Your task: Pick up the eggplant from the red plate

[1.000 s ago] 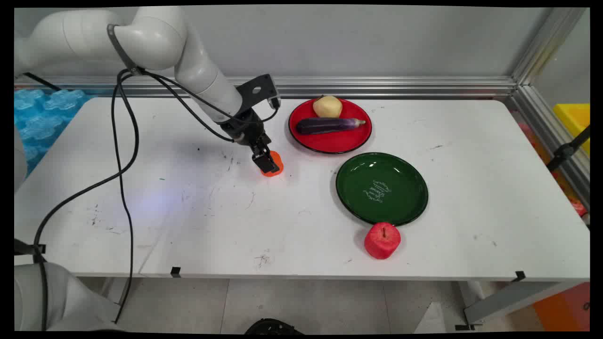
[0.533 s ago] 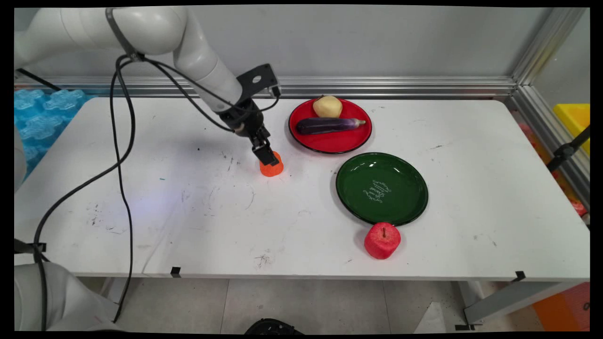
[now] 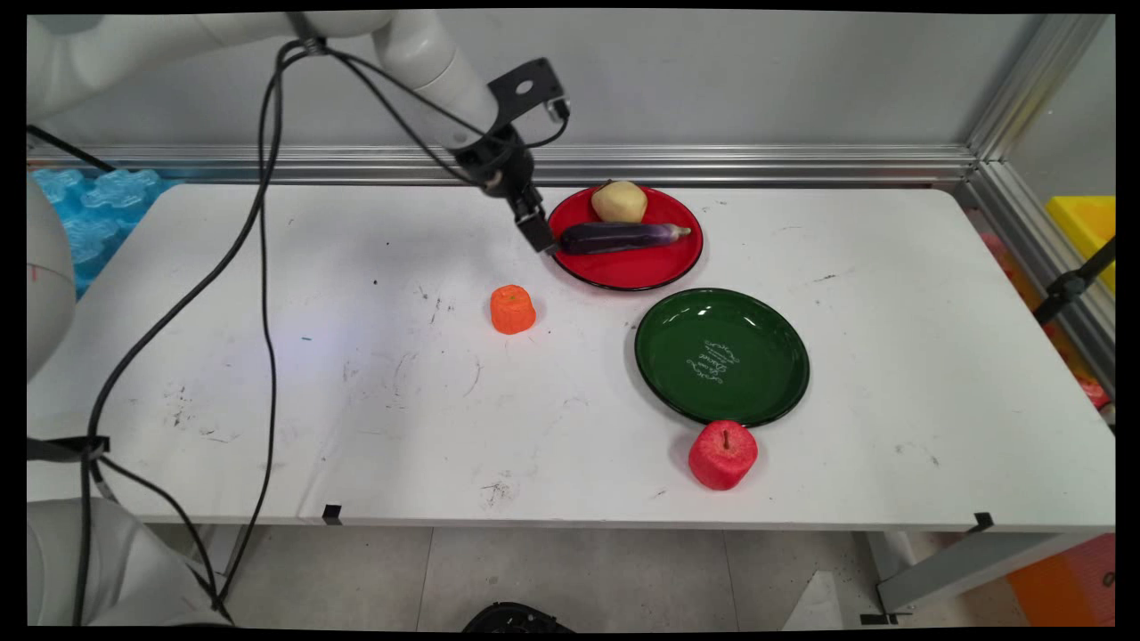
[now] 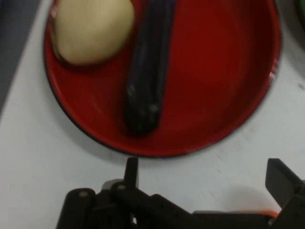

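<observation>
- My gripper point(image 3: 537, 233) hangs above the counter point(image 3: 356, 401), just off the 9 o'clock rim of the red plate point(image 3: 659, 267); fingers spread apart w/ nothing between them.
- Hand view: left finger point(image 4: 131, 172) & right finger point(image 4: 282, 179) rise from the bottom edge, wide gap, bare white counter point(image 4: 43, 157) under them; gripper point(image 4: 205, 177) holds nothing.
- Red plate point(image 4: 214, 95) carries a dark purple eggplant point(image 3: 623, 237) lying across the middle, stem end toward 3 o'clock, and a pale yellow potato point(image 3: 619, 201) at the plate's 12 o'clock, touching or nearly touching the eggplant.
- Hand view: eggplant point(image 4: 145, 76) blunt end points toward me, potato point(image 4: 90, 31) beside it.
- Small orange piece, carrot-like point(image 3: 513, 310), stands on the counter at 6 o'clock from my gripper, well apart, not touched.
- Green plate point(image 3: 721, 356) w/ white lettering sits at 5 o'clock from the red plate, close but rims apart.
- Red apple point(image 3: 722, 455), stem up, sits on the counter at the green plate's 6 o'clock, just beside the rim.
- Black cables point(image 3: 263, 267) hang from my arm over the counter's left side.
</observation>
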`<state>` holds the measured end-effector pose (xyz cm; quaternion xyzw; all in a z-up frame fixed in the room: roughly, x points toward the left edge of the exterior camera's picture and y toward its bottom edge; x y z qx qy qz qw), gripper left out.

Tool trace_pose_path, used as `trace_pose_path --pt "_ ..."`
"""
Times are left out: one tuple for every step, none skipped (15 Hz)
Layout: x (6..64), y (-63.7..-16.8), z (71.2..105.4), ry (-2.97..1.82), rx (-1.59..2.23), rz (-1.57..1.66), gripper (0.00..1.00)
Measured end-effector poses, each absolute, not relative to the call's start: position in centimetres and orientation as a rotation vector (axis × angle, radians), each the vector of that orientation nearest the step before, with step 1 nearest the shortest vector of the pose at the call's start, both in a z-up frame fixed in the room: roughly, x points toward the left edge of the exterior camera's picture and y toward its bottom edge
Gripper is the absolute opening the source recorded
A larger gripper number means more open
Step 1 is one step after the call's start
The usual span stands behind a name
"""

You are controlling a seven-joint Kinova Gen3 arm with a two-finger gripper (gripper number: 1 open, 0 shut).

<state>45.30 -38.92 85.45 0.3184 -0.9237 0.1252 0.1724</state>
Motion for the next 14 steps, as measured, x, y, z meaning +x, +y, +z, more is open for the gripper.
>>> trace_pose_path --pt "45.2 -39.8 85.4 -2.623 0.891 0.368 1.0" --pt "45.1 -40.5 85.3 -2.625 0.882 0.377 1.0" --pt "45.0 -41.3 85.1 -2.629 0.873 0.387 1.0" --pt "44.9 -41.8 84.8 -2.632 0.866 0.395 1.0" --pt "44.9 -42.2 84.6 -2.634 0.862 0.4 1.0" --pt "44.8 -42.8 84.1 -2.639 0.855 0.408 1.0" --pt "44.8 -43.2 83.8 -2.642 0.85 0.412 1.0" --pt "44.8 -43.4 83.4 -2.645 0.847 0.414 1.0" --pt "44.7 -43.8 83.0 -2.649 0.843 0.417 1.0" --pt "44.7 -44.0 82.6 -2.651 0.84 0.418 1.0" --pt "44.7 -44.3 82.1 -2.654 0.836 0.421 1.0" --pt "44.6 -44.5 81.8 -2.655 0.833 0.423 1.0" --pt "44.6 -44.9 81.2 -2.656 0.827 0.425 1.0" --pt "44.5 -45.3 80.7 -2.656 0.823 0.429 1.0"
